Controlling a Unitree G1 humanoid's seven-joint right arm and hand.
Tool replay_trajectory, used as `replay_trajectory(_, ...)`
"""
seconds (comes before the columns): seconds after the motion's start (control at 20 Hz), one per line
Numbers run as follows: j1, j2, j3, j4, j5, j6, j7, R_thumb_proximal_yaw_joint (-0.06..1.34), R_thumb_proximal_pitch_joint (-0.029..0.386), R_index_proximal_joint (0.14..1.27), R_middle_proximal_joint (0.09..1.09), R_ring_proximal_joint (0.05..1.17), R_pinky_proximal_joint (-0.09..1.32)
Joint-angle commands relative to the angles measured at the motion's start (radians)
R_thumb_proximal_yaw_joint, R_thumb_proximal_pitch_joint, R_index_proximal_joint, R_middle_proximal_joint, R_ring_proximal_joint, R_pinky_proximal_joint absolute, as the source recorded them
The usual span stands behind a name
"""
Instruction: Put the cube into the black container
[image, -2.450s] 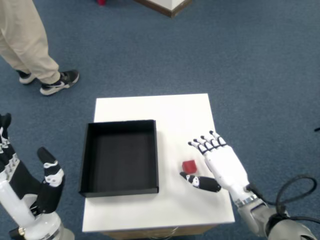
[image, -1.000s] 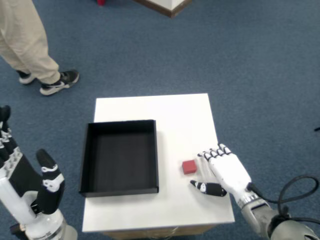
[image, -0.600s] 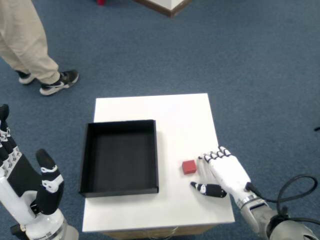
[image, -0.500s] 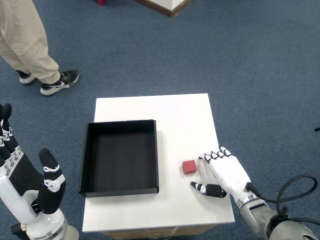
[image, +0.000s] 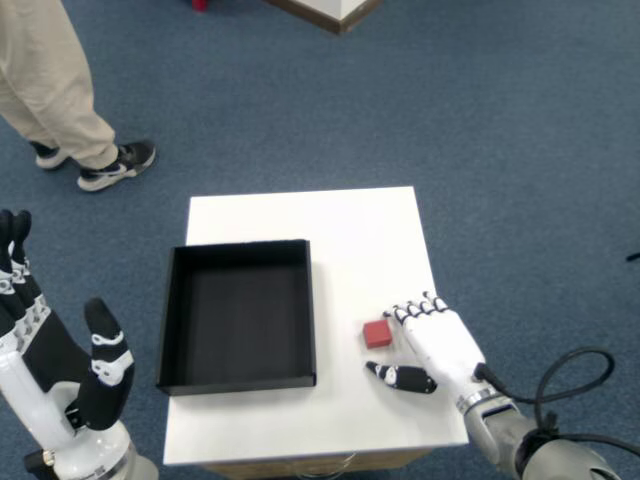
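Note:
A small red cube (image: 377, 333) lies on the white table (image: 340, 230), a little right of the black container (image: 238, 314), which is an open shallow tray with nothing in it. My right hand (image: 428, 345) rests low over the table just right of the cube. Its fingertips (image: 408, 311) sit beside the cube's right edge and its thumb (image: 400, 378) reaches out below the cube. The fingers are spread and hold nothing; the cube sits apart in the gap between fingers and thumb.
My left hand (image: 55, 370) hangs open off the table's left front corner. A person's legs and shoes (image: 100, 160) stand on the blue carpet at the far left. A cable (image: 570, 380) loops by my right forearm.
My right hand has shifted left toward the cube, thumb now reaching under it. The cube has not moved. The left hand rose slightly.

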Motion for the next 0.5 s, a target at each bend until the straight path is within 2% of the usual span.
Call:
replay_trajectory(0.05,-0.038,-0.015,0.006,0.031,-0.002,-0.023,-0.07,0.44,-0.017,0.37,0.3,0.28,0.13)
replay_trajectory(0.5,-0.054,-0.006,0.018,0.031,-0.014,-0.042,-0.12,0.43,-0.013,0.37,0.3,0.28,0.14)
